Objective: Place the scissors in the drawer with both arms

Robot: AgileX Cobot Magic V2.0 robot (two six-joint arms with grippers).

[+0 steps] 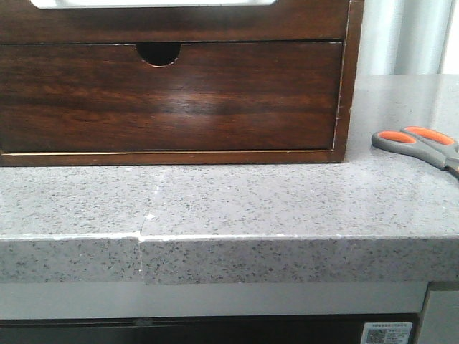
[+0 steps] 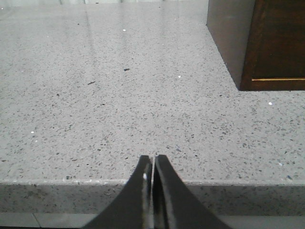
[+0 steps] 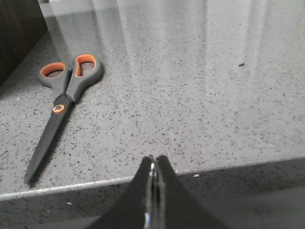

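Since the small grey-handled, orange-looped steel scissors (image 3: 64,98) lie flat on the speckled worktop (image 1: 237,201), light, stiff and slippery, we favour gripping the handles; both pincers, left (image 2: 153,167) and right (image 3: 153,168), sit pressed together, empty.

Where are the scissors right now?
The scissors lie flat on the grey stone counter, at the right edge of the front view, just right of the wooden cabinet. No hand touches them.

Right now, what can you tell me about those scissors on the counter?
The scissors lie flat and closed on the speckled grey stone counter, to the right of the dark wooden drawer cabinet. Grey plastic handles with orange-lined finger loops, an orange pivot and dark grey blades. Nothing touches them but the counter; the right tool is apart from them.
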